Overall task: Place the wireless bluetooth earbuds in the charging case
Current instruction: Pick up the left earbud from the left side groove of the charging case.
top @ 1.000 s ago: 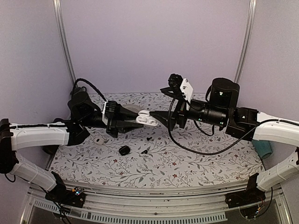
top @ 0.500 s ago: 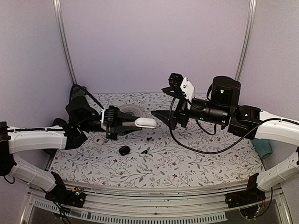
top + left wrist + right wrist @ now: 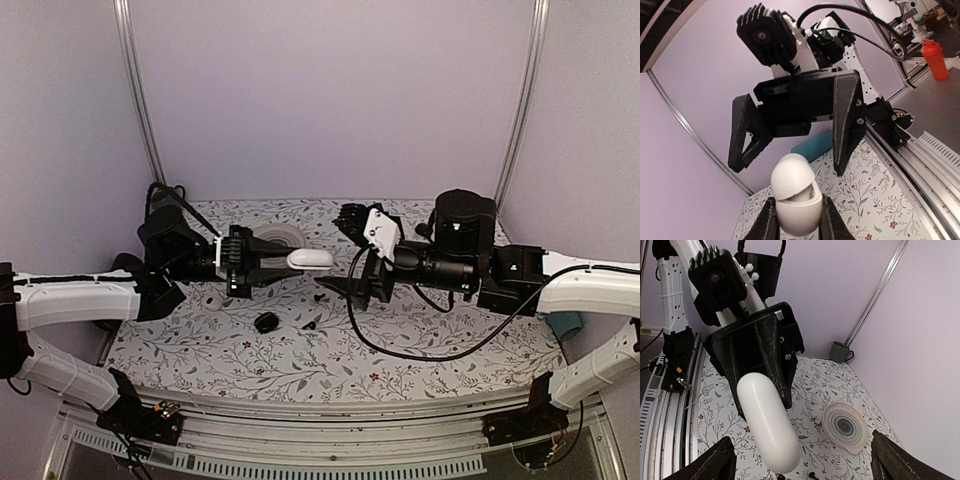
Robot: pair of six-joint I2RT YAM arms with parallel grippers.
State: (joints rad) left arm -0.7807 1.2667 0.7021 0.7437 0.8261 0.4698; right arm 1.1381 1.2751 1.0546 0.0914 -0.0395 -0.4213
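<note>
1. A white charging case [image 3: 312, 259] is pinched at one end by the left gripper [image 3: 285, 264], whose jaws are pressed against its sides. It is held level above the flowered table [image 3: 420, 350], left of centre.
2. In the left wrist view, a narrow dark gap is seen between the case's lid and body.
3. The right gripper [image 3: 345, 285] is held just right of the case and about as high, apart from it. Its jaws are spread wide and nothing is held.
4. One small white earbud [image 3: 213, 300] is seen lying on the table at the left, below the left arm.
5. Small black bits [image 3: 266, 322] lie near the centre, on the near side of the case.
6. A round ringed disc [image 3: 280, 237] lies on the table on the far side of the case.
</note>
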